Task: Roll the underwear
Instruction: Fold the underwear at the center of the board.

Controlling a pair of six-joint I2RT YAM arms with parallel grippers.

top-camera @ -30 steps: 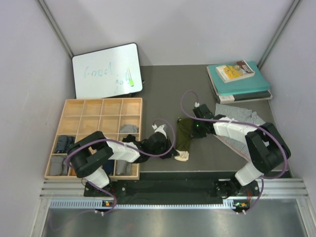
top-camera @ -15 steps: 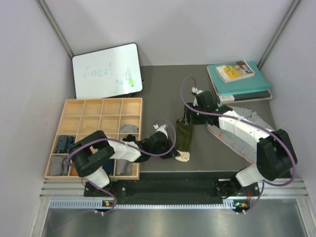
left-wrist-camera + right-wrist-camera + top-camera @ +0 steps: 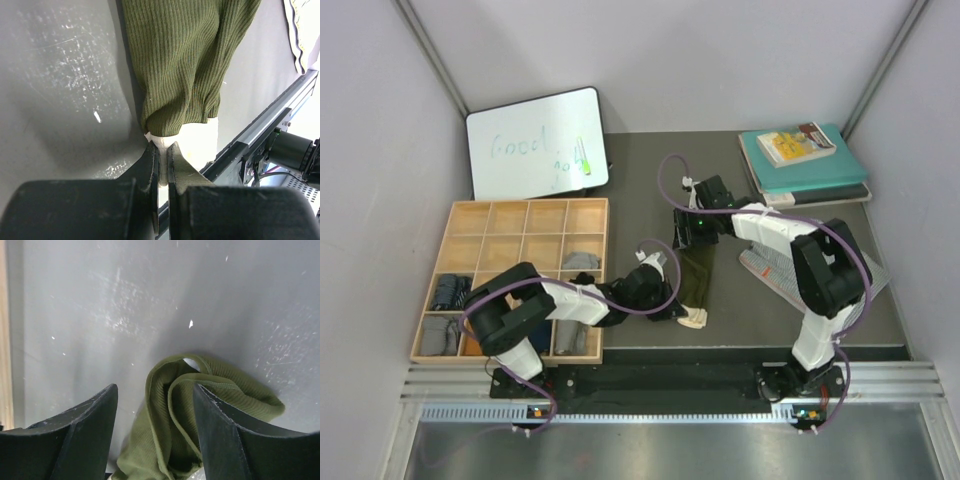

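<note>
Your right gripper (image 3: pixel 155 390) has shifted left, open over the olive underwear (image 3: pixel 695 277) — seemingly straightened for rolling — while your left gripper (image 3: pixel 163 159) pinches its waistband (image 3: pixel 197 142) at the counter's (image 3: pixel 650 170) near edge.

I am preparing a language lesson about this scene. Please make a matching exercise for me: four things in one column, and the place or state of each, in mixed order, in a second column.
Things:
1. left tool
2. right tool
3. whiteboard
4. books

Place or state:
A. stacked in the far right corner
B. open, at the far end of the green underwear
C. shut on the cream waistband
D. at the far left side

Pairs: 1-C, 2-B, 3-D, 4-A
</note>
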